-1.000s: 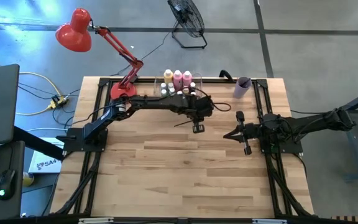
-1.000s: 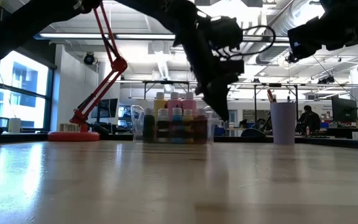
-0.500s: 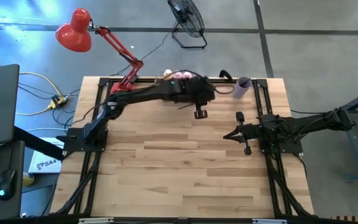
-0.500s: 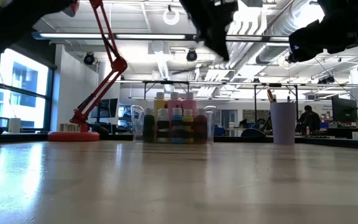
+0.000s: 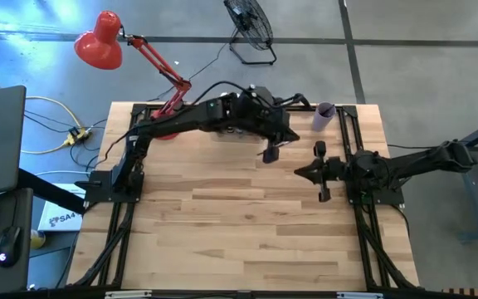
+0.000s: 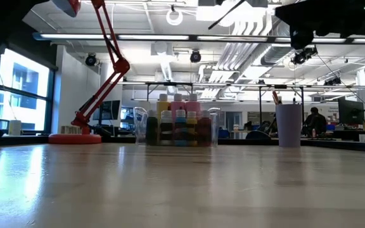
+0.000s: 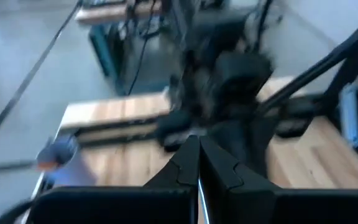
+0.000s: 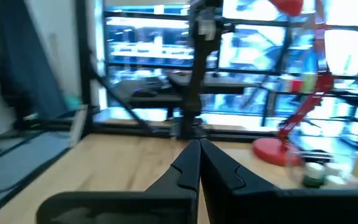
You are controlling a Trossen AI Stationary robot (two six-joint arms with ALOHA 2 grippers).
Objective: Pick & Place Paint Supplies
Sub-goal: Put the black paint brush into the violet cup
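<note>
Both claws are shut: left claw [image 5: 270,154] hangs high holding a thin stick, paint bottles [image 6: 177,120] behind it; right claw [image 5: 321,171], seemingly empty, hovers above the bench [image 5: 247,224].

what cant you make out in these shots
High view: the dark left arm covers the clear plastic bin of paint bottles.
Low view: the top edge cuts off both arms.
High view: anything inside the lilac cup is too small to tell.
</note>
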